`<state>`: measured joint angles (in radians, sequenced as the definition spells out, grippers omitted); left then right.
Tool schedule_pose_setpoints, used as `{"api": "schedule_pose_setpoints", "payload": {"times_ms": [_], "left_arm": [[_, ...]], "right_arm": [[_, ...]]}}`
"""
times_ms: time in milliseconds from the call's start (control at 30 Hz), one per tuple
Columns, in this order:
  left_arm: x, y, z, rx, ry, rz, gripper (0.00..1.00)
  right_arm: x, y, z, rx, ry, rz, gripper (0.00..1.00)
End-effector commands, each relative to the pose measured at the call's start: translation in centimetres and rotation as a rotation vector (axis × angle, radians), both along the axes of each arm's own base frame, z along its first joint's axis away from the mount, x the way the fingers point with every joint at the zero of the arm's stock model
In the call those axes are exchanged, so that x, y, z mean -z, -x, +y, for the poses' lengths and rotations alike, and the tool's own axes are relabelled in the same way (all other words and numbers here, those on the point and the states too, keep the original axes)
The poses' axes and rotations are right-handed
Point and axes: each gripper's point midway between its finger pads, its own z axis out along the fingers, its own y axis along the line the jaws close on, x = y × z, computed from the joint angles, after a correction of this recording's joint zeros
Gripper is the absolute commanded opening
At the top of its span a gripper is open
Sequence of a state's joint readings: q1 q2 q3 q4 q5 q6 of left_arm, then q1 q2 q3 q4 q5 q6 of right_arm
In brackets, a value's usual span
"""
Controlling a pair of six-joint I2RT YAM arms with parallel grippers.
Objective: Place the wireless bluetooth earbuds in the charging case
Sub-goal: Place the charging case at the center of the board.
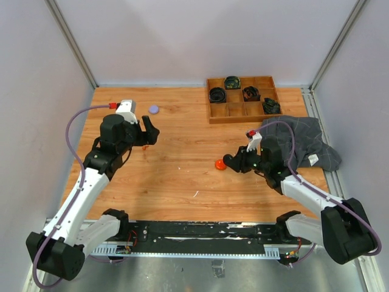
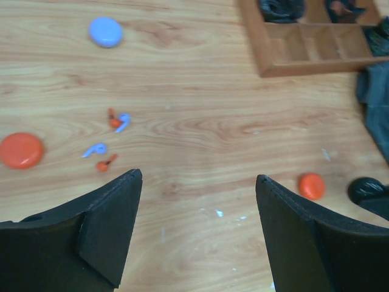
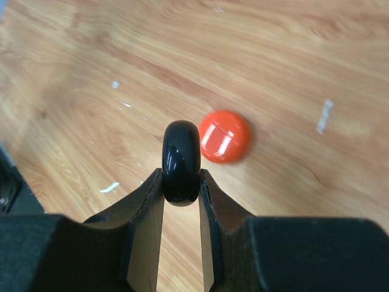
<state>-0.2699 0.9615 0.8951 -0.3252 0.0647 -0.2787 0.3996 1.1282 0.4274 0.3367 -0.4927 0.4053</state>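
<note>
I judge the job barely begun: no bud sits in any case that I can see. Two orange buds [image 2: 113,120] and two lilac buds [image 2: 95,149] lie loose on the left of the desk [image 2: 200,115]. They sit between the lilac case [image 2: 105,31] farther off and my left claw [image 2: 197,179], which stands wide and empty. An orange case [image 2: 21,150] lies near them. Mid-desk, my right claw [image 3: 180,176] pinches what looks like a black case [image 3: 181,152] on edge, near a second orange case [image 3: 225,135]. Every bud is left to seat, and I see no black buds.
</note>
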Motion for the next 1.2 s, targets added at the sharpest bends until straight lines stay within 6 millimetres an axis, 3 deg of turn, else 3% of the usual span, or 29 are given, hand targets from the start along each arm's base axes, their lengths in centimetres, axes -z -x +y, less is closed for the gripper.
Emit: {"api": "schedule_pose_setpoints", "payload": {"times_ms": [0,167,400,500,667,1033,1167], "left_arm": [[1.5,-0.3,4.6,-0.199,-0.126,-0.017,0.82],[2.1,0.1,6.6,-0.290,-0.152,-0.013,0.91],[1.8,0.3,8.3,-0.364,-0.158,-0.029,0.94],[1.7,0.4,8.8,-0.387,-0.158,-0.033,0.94],[1.2,0.5,9.2,-0.405,-0.153,-0.053,0.94],[0.5,0.8,9.5,-0.421,-0.140,-0.081,0.94],[0.7,0.6,9.8,-0.442,-0.141,-0.077,0.96]], "right_arm": [[3.1,0.4,-3.3,0.113,0.109,0.154,0.03],[4.9,0.1,-3.6,0.156,0.119,0.255,0.08],[6.2,-1.1,-1.8,0.120,0.084,0.380,0.15],[6.5,-1.4,-1.6,0.121,0.078,0.399,0.23],[7.4,-1.4,-2.7,0.171,0.120,0.426,0.39],[6.5,-1.8,-5.4,0.231,0.229,0.359,0.55],[5.2,-1.8,-5.8,0.234,0.233,0.306,0.60]]}}
